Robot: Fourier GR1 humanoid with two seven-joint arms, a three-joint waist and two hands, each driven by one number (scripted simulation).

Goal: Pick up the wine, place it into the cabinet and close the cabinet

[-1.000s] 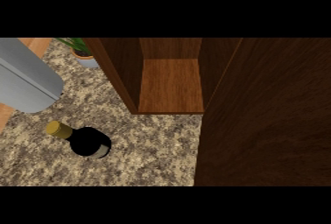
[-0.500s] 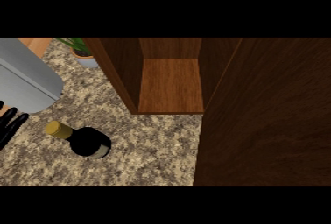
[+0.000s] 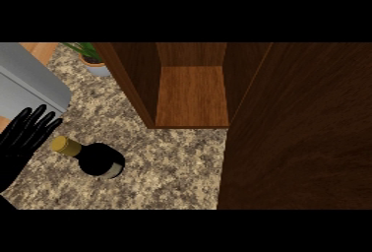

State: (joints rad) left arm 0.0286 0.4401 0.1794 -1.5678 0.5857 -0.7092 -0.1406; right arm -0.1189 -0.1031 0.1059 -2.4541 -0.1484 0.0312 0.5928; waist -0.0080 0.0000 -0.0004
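Left hand [image 3: 25, 142] open, fingers straight, holding nothing. Wine [image 3: 96, 158] upright on bench [image 3: 167, 167], just right of fingertips. Advisable: close around body below neck, keeping upright; cabinet [image 3: 190, 93] open, farther right.

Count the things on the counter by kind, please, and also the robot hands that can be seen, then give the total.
Wine bottle: 1
Potted plant: 1
Wooden cabinet, door open: 1
Robot hand, the left one, fingers straight, beside the bottle: 1
Grey appliance: 1
Total: 5
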